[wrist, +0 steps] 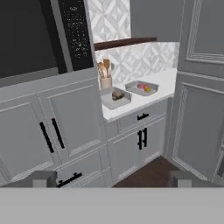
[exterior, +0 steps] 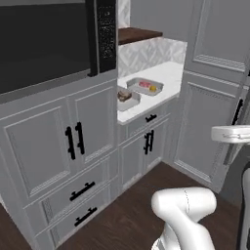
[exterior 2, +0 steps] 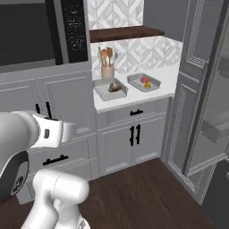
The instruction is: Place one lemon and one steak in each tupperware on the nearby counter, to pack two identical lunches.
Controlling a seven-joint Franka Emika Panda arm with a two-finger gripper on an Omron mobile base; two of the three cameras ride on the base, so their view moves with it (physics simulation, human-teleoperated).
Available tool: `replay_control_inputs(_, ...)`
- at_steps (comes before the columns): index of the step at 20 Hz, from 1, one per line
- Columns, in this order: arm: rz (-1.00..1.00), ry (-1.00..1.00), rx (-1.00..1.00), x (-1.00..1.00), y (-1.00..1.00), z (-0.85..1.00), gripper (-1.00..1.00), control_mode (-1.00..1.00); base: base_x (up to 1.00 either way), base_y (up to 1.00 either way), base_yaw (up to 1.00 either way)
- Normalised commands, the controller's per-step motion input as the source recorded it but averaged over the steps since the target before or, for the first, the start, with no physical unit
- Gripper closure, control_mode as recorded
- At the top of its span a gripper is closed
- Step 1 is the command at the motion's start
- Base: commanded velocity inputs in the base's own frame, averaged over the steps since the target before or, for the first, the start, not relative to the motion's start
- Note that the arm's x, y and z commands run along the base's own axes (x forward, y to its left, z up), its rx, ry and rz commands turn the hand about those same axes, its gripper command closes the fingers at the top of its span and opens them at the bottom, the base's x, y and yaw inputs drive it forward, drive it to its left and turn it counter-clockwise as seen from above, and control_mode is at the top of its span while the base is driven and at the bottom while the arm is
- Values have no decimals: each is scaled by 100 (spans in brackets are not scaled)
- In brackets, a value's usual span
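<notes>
On the white counter [exterior 2: 167,79] lie two pale-grey tupperware trays side by side. The left tupperware [exterior 2: 104,92] [exterior: 133,102] [wrist: 110,103] holds a brown lump [exterior 2: 115,87] that looks like a steak. The right tupperware [exterior 2: 154,82] [exterior: 136,83] [wrist: 133,86] holds a red steak [exterior 2: 144,80] and a yellow lemon [exterior 2: 148,84] [exterior: 153,89]. My gripper [wrist: 113,179] hangs well back from the counter, above the floor. It is open, with nothing between its fingertips [wrist: 43,178].
A beige holder with wooden utensils [exterior 2: 106,67] stands behind the left tray. A dark wooden shelf [exterior 2: 123,32] runs above the counter. A black built-in oven [exterior: 44,39] fills the upper left, and a tall grey cabinet [exterior 2: 197,89] walls in the right. Dark wood floor [exterior 2: 143,192] lies in front.
</notes>
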Motion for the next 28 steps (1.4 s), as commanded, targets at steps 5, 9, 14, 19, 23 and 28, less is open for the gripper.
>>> replay_control_inputs(5,0,0,0,0,0,0,-100,100,-68,-21,-54)
replay_control_inputs(9,0,0,0,0,0,0,-100,100,-40,-3,-69)
replay_control_inputs(14,0,0,0,0,0,0,-100,100,-4,0,-58)
replay_control_inputs(19,0,0,0,0,0,0,-100,100,0,-1,-44)
replay_control_inputs(23,0,0,0,0,0,0,-100,100,14,4,-41)
replay_control_inputs(28,0,0,0,0,0,0,-100,100,60,8,-34)
